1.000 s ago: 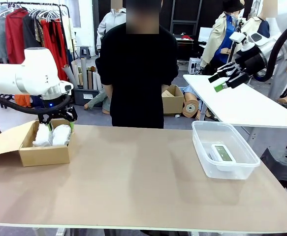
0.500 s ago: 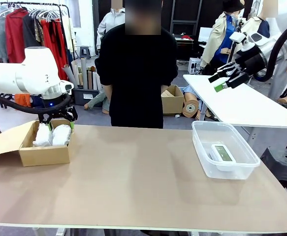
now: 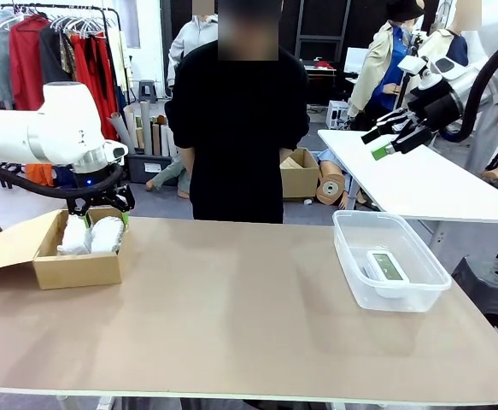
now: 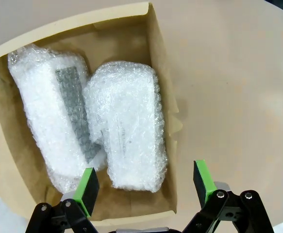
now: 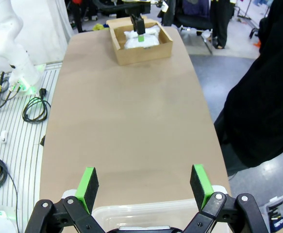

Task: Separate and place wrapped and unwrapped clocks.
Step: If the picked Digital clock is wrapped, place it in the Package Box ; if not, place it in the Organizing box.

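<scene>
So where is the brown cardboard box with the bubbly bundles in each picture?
Front view: the cardboard box sits at the table's left end, under the left gripper.
Left wrist view: the box is seen from above, just past the open fingers.
Right wrist view: it is small, at the top middle, at the table's far end.
Shared landmark: the two white wrapped bundles inside it.

Tan tabletop (image 3: 231, 316) spans foreground, matte, evenly lit; person in black top (image 3: 238, 128) stands at far edge, hands behind back; clothes rack (image 3: 52, 51) at far left with red and grey garments on hangers; cardboard rolls (image 3: 142, 128) upright beside it; open carton (image 3: 300, 175) on grey floor (image 3: 9, 201) behind; white side table (image 3: 419, 179) at right; dark stool (image 3: 492, 286) below it; cables (image 5: 34, 109) on ribbed floor mat in right wrist view.
</scene>
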You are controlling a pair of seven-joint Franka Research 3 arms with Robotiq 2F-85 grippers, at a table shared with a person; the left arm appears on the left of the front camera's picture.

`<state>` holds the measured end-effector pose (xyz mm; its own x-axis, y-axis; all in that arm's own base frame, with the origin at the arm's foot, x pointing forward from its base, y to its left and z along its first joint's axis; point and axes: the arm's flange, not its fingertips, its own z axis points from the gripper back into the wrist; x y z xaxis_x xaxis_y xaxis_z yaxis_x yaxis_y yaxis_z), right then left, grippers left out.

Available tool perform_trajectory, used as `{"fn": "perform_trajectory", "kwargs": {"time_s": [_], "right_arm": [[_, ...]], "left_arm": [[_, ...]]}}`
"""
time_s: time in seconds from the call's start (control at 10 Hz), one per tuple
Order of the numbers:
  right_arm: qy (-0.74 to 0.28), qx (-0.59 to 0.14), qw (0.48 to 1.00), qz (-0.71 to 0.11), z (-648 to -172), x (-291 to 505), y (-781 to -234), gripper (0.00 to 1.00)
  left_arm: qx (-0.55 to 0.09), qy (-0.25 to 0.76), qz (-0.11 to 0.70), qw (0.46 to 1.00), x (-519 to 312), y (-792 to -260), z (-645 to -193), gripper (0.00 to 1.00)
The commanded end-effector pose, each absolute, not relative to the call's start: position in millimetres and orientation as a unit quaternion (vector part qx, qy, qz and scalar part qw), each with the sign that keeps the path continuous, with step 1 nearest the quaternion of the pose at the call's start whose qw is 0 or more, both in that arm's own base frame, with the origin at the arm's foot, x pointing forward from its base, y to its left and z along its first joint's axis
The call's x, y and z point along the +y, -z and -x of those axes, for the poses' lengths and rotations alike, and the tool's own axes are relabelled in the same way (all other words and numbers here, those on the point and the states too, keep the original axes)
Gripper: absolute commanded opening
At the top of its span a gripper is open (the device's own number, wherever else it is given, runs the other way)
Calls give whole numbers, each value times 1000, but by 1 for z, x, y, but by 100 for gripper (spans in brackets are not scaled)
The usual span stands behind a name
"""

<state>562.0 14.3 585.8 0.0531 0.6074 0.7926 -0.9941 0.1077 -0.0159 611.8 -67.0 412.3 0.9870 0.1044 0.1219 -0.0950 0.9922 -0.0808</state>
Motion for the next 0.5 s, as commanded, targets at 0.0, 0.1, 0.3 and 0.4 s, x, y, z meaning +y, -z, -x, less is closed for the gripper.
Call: {"fn": "perform_trajectory", "kwargs": {"time_s": [0.0, 0.1, 0.3, 0.4], "right_arm": [[-604, -332, 665, -287, -561, 14, -587, 100], [-604, -332, 665, -287, -561, 14, -587, 100], [-604, -332, 665, -287, -561, 14, -587, 100], [-604, -332, 665, -287, -561, 14, -587, 100]], "left_arm": [[-66, -49, 38, 996, -66, -414, -612, 100], [-66, -49, 38, 996, -66, -414, -612, 100], [-63, -50, 37, 996, -67, -412, -612, 100], [-32, -6, 46, 998, -60, -428, -611, 100]]}}
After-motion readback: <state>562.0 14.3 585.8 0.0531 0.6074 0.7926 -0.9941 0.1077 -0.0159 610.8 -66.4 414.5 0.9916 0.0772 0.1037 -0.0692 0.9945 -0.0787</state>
